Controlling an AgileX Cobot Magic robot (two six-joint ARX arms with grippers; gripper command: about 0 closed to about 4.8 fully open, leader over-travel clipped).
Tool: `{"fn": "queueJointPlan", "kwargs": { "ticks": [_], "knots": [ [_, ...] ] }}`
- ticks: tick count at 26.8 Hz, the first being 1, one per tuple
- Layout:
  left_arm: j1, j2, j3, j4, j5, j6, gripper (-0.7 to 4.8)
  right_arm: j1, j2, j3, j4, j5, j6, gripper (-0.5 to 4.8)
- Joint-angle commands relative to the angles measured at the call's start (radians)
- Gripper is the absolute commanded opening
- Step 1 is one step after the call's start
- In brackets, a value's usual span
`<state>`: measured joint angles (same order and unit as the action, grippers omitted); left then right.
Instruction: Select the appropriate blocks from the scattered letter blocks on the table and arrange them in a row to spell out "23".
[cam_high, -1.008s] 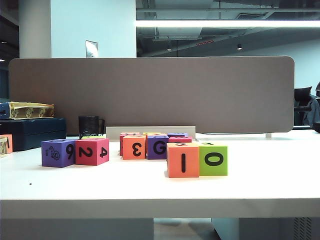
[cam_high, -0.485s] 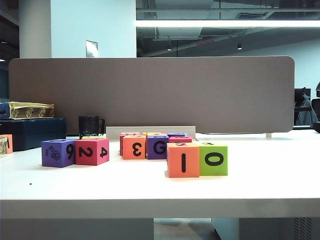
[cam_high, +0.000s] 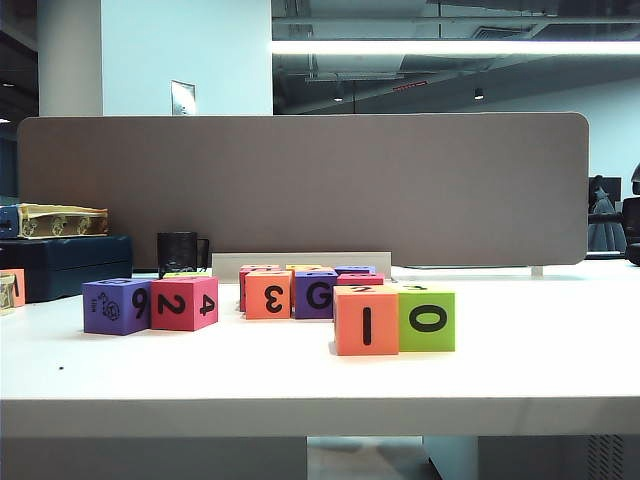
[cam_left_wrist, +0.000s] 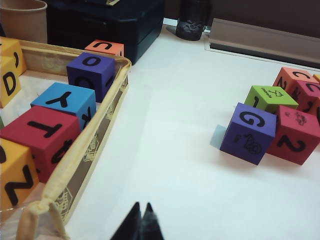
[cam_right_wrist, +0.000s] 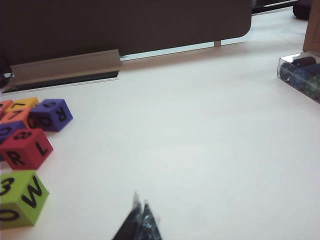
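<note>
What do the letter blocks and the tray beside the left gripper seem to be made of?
The red 2 block and its neighbours look like matte foam: soft rounded edges, no glare, flat printed characters. The tray looks like fabric-covered card with a tan bound rim, though I can't be sure. Left gripper and right gripper are both shut, hanging over bare table, holding nothing.
</note>
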<state>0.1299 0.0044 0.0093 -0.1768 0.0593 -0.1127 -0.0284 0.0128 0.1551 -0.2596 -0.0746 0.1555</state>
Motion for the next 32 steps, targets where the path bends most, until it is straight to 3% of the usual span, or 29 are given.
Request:
{"fn": "queueJointPlan", "kwargs": {
  "ticks": [1, 6, 32],
  "knots": [
    [0.001, 0.0, 0.002, -0.002, 0.006, 0.0, -0.06, 0.0, -0.013, -0.035, 0.015, 0.015, 0.002, -0.01],
    [0.001, 0.0, 0.002, -0.002, 0.006, 0.0, -0.06, 0.0, -0.013, -0.137, 0.135, 0.016, 0.003, -0.01],
    [0.001, 0.0, 0.002, -0.002, 0.006, 0.0, -0.05, 0.0, -0.013, -0.154, 0.078, 0.05, -0.006, -0.01]
  ]
}}
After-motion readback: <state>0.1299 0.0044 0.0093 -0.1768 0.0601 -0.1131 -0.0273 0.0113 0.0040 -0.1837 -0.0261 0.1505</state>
